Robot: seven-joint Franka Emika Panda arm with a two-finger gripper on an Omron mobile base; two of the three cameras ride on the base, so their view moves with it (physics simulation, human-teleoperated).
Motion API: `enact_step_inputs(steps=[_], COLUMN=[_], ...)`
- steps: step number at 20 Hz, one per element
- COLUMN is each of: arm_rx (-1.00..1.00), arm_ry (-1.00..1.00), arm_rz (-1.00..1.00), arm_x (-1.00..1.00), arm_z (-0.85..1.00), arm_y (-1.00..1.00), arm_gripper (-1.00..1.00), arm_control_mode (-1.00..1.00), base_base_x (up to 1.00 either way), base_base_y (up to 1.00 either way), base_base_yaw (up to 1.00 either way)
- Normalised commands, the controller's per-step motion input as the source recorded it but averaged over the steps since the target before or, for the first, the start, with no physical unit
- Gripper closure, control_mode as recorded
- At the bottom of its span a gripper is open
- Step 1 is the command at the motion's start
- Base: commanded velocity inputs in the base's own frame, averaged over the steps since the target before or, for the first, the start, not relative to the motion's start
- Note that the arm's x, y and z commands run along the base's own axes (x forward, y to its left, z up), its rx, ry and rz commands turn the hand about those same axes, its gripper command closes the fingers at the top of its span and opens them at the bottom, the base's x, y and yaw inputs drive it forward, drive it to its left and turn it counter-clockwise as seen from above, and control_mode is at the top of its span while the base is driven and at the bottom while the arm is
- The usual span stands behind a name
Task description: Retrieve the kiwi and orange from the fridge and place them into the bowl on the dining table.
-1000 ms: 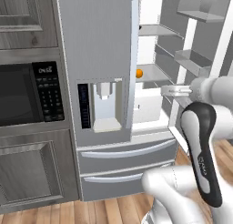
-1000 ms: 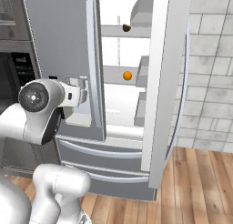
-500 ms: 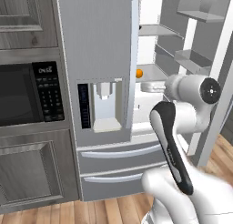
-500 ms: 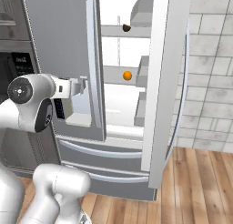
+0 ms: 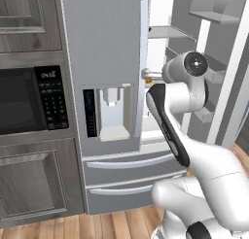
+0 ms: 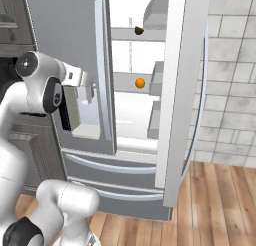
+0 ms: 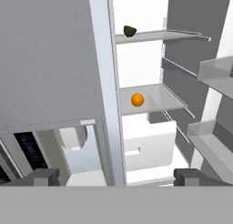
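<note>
The tool (image 7: 113,176) gapes empty before the fridge (image 7: 54,59); inside, one orange (image 7: 137,99), one kiwi (image 7: 130,31).

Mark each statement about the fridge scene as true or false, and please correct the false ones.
1. The orange lies on a shelf below the shelf with the kiwi. True.
2. The gripper holds the orange. False: its jaws are open and empty, and the orange lies on its shelf inside the fridge.
3. The fridge's right door is open. True.
4. The kiwi and the orange touch each other. False: they lie apart, on two different shelves.
5. The two lower drawers of the fridge are pulled out. False: both are shut.
</note>
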Motion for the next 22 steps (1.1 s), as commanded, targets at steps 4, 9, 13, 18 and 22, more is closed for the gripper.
enact_step_inputs(steps=[4, 9, 13, 18, 22], arm_rx=[0.00, 0.00, 0.00, 0.00, 0.00], arm_ry=[0.01, 0.00, 0.00, 0.00, 0.00], arm_rz=[-0.01, 0.00, 0.01, 0.04, 0.08], arm_x=[0.55, 0.44, 0.44, 0.53, 0.48], arm_z=[0.00, -0.07, -0.11, -0.11, -0.08], arm_y=[0.00, -0.09, -0.19, -0.05, 0.00], arm_gripper=[-1.00, -1.00, -1.00, -1.00, -1.00], arm_control_mode=[-1.00, -1.00, -1.00, -1.00, -1.00], base_base_x=[0.00, 0.00, 0.00, 0.00, 0.00], base_base_y=[0.00, 0.00, 0.00, 0.00, 0.00], base_base_yaw=[0.00, 0.00, 0.00, 0.00, 0.00])
